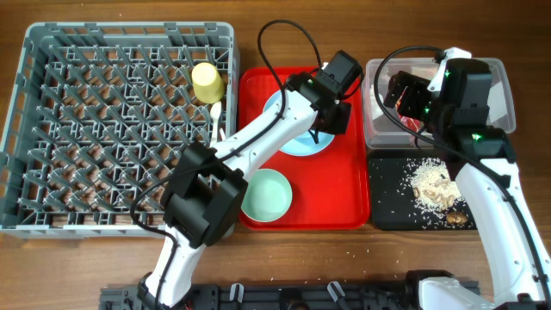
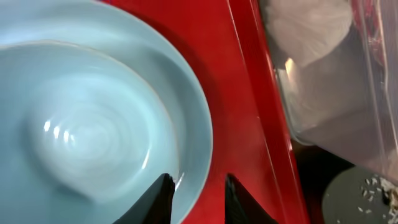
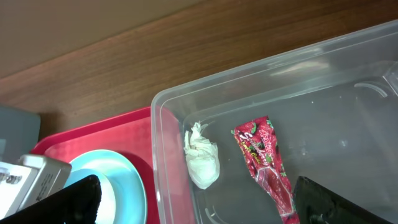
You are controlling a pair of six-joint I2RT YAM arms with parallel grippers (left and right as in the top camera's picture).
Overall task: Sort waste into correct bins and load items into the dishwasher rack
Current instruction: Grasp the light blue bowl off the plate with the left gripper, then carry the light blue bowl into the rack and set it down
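Observation:
A light blue plate with a light blue bowl on it lies on the red serving tray. My left gripper is closing and straddles the plate's right rim, one finger over the plate and the other over the tray. My right gripper hangs wide open over the clear tub, empty. In the tub lie a white tissue and a red wrapper. The mint green bowl sits at the tray's front. The yellow cup stands in the grey rack.
The black tray in front of the tub holds rice and brown scraps. A white utensil lies at the rack's right side. The tub stands close against the red tray's right edge.

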